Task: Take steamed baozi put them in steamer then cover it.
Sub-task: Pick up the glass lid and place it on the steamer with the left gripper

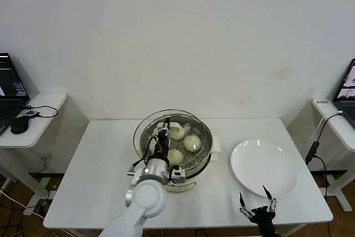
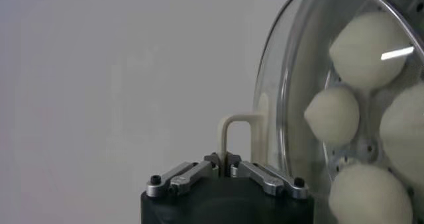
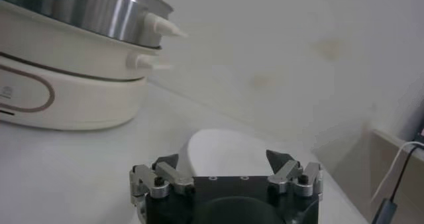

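Observation:
The steamer (image 1: 191, 171) stands mid-table, a shiny steel pot on a cream base. Several baozi (image 1: 192, 143) lie on its perforated tray. The cover (image 1: 145, 131), clear glass with a metal rim, sits over the pot, shifted slightly left; whether it rests on the rim I cannot tell. My left gripper (image 1: 162, 138) is shut on the cover's cream handle (image 2: 236, 122). In the left wrist view the left gripper (image 2: 223, 160) pinches that handle, and the baozi (image 2: 333, 114) show through the cover (image 2: 291, 79). My right gripper (image 1: 258, 199) hangs open near the table's front right edge, holding nothing.
An empty white plate (image 1: 264, 167) lies right of the steamer, just beyond the right gripper (image 3: 224, 158); the plate (image 3: 218, 142) and the steamer (image 3: 73, 10) show in the right wrist view. Side desks with laptops (image 1: 10, 90) flank the table. A cable (image 1: 316, 142) hangs at the right.

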Motion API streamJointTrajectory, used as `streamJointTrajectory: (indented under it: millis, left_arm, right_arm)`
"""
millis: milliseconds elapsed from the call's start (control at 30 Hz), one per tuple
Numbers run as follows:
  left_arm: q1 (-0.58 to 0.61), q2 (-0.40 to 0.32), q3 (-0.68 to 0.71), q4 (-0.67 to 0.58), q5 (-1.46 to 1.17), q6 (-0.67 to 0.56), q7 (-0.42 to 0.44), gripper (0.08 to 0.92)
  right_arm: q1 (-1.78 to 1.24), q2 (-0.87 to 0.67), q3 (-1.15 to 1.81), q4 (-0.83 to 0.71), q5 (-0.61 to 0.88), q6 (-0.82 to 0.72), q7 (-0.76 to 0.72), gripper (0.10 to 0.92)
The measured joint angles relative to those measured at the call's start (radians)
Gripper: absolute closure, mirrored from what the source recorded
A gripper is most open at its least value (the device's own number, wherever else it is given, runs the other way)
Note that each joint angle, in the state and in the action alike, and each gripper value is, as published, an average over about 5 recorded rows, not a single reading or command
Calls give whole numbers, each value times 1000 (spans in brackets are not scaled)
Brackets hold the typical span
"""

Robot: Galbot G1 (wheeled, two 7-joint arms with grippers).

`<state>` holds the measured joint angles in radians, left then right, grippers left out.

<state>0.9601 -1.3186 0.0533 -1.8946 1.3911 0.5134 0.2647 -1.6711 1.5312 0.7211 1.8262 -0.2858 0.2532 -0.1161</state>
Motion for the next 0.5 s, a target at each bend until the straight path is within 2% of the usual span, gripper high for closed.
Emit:
streamJointTrajectory:
  millis: [500]
  left_arm:
    - [-8,-38,24,50,24,-16,-15,872]
  right_arm:
    - [-5,0,-5,-5,-8,8,0,203]
